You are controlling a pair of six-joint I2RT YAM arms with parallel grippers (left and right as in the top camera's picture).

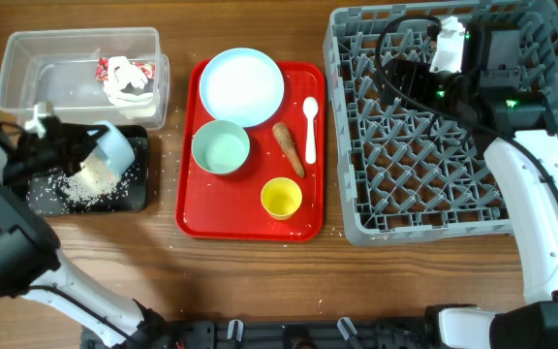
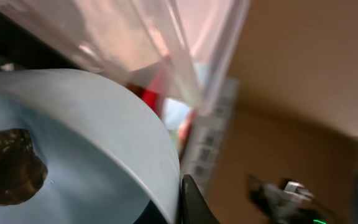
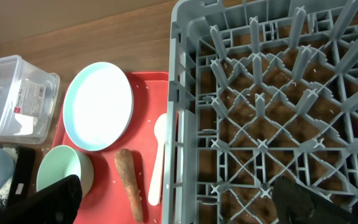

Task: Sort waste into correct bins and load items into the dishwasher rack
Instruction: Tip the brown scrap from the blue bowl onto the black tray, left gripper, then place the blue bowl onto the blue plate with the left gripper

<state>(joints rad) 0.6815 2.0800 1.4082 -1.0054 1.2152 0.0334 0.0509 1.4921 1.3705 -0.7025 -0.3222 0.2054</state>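
Note:
My left gripper [image 1: 87, 147] is shut on the rim of a pale blue bowl [image 1: 114, 145] and holds it tilted over the black tray [image 1: 136, 165], where loose rice [image 1: 90, 182] lies. In the left wrist view a small brown scrap [image 2: 8, 165] sticks inside the bowl [image 2: 104, 143], with my finger [image 2: 191, 202] against its rim. The clear tub [image 1: 13, 78] holds the red-and-white wrapper [image 1: 103, 66] and the tissue [image 1: 124, 85]. My right gripper [image 3: 179, 205] is open and empty above the grey rack [image 1: 424, 145].
The red tray [image 1: 187, 194] carries the pale blue plate [image 1: 241, 85], mint bowl [image 1: 221, 147], yellow cup [image 1: 281, 198], carrot stick [image 1: 288, 147] and white spoon [image 1: 310, 126]. A few rice grains lie on the table beside the black tray.

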